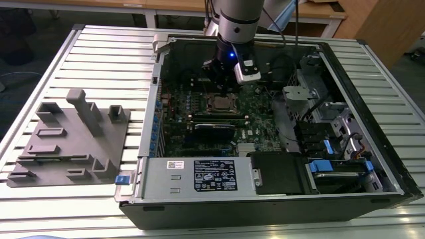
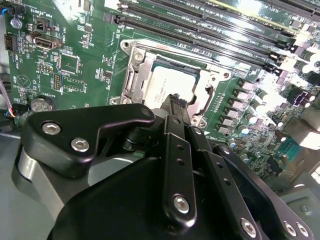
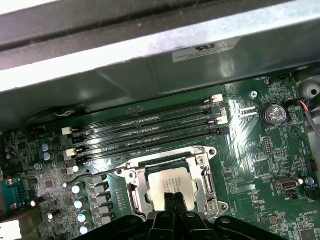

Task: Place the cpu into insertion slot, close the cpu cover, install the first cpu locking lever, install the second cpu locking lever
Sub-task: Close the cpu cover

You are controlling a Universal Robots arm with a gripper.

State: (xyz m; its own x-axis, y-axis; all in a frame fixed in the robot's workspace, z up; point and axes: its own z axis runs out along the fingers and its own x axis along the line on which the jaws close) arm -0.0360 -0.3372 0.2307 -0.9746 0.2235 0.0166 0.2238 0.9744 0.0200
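The cpu [image 3: 167, 181], a flat silver square, lies in the insertion slot [image 3: 165, 163] on the green motherboard [image 3: 250, 165]. The cpu cover [image 3: 131, 186], a silver frame, lies down flat around the chip in both wrist views [image 2: 137, 70]. A thin wire locking lever [image 3: 92, 176] sticks out sideways from the socket, unlatched. My gripper [image 3: 174, 199] is shut with nothing in it, its black tips together over the chip's near edge; I cannot tell if they touch. In the exterior view the gripper [image 1: 222, 88] hangs inside the open case just behind the cpu [image 1: 217, 103].
Long black memory slots [image 3: 145, 125] run beside the socket, and a coin battery [image 3: 274, 114] sits further off. The case wall [image 3: 150, 55] rises close behind. A power supply [image 1: 199, 174] and drive cage [image 1: 332, 149] fill the case's front. A grey fixture [image 1: 66, 139] lies at the exterior view's left.
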